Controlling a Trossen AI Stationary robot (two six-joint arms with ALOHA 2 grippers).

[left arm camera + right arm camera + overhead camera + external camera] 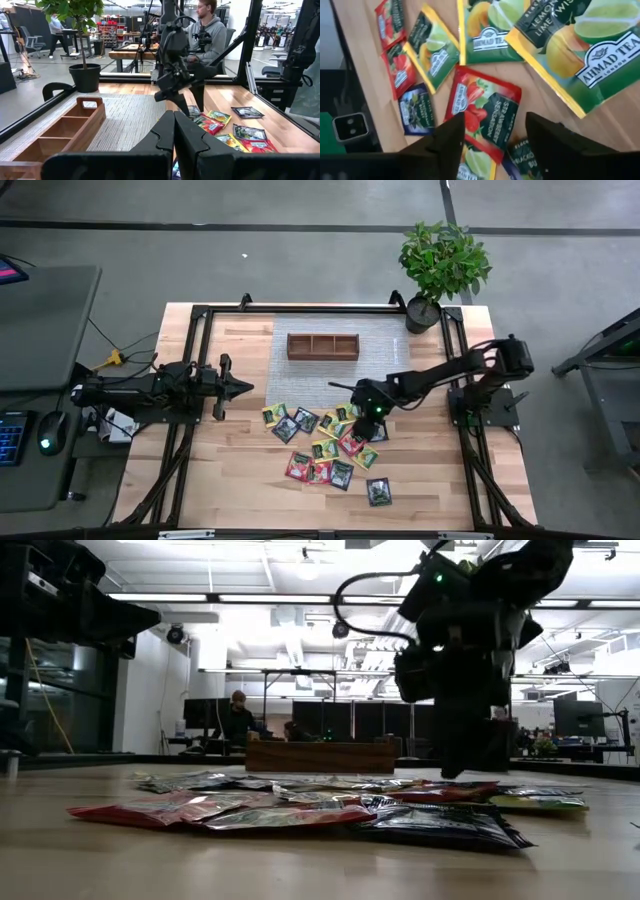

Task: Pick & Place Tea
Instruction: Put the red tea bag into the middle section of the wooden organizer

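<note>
Several tea packets (pixel 330 445), yellow-green, red and dark, lie flat and partly overlapping on the wooden table; they also show as a low pile of tea packets (pixel 300 805). My right gripper (pixel 360 418) points down over the pile's right part, open. In its wrist view, my right gripper (pixel 492 145) has a finger on either side of a red strawberry packet (pixel 485 117), just above it. One dark packet (pixel 379 491) lies apart toward the near edge. My left gripper (pixel 245 387) waits shut at the table's left, above the wood.
A brown three-compartment wooden tray (pixel 322 345) stands on a grey mat at the far middle. A potted plant (pixel 440 265) sits at the far right corner. A black frame borders the table. A person (pixel 207 30) sits beyond the table's right side.
</note>
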